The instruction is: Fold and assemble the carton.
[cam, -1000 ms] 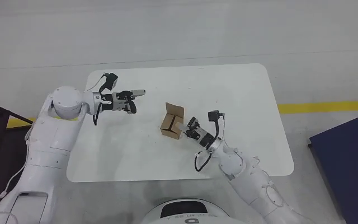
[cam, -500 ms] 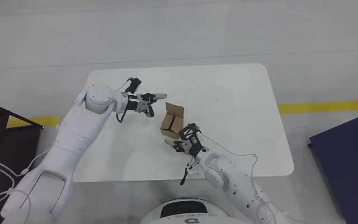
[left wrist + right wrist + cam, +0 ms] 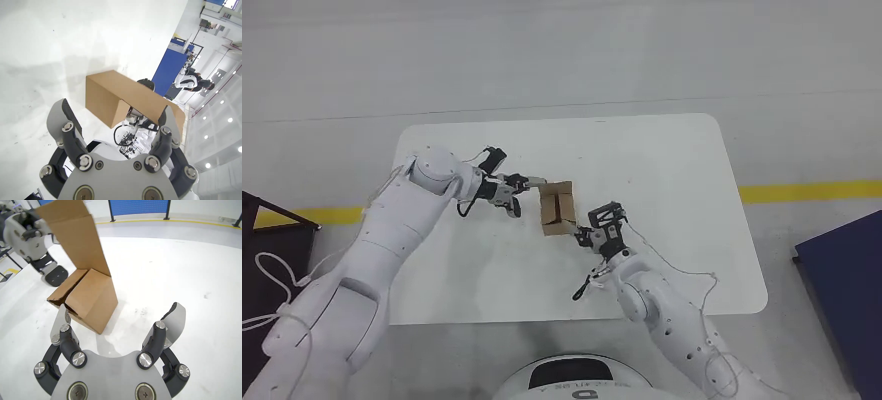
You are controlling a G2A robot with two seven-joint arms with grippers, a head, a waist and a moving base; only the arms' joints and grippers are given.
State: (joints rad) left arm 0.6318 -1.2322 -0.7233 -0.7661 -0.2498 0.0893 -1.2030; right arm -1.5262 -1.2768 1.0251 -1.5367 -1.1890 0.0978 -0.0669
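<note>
A small brown carton (image 3: pixel 557 207) stands near the middle of the white table (image 3: pixel 662 160), with one long flap (image 3: pixel 75 237) raised upright and its short flaps (image 3: pixel 73 283) folded in. My left gripper (image 3: pixel 531 184) is open at the carton's left side. In the left wrist view the carton (image 3: pixel 105 94) lies between the open fingers of the left gripper (image 3: pixel 113 111), and one fingertip (image 3: pixel 166 117) meets the flap's edge. My right gripper (image 3: pixel 119 309) is open just in front and to the right of the carton (image 3: pixel 92 300), with one fingertip (image 3: pixel 61 313) at its near open end.
The table's near edge (image 3: pixel 542 318) runs beneath the right arm. Bare tabletop lies right of the carton (image 3: pixel 682 220) and beyond it. A dark blue panel (image 3: pixel 842 290) stands on the floor past the table's right end.
The left arm swung right from the table's left part up to the carton. The right gripper shifted a little further right at the carton's near-right corner. The carton turned squarer and moved slightly away.
</note>
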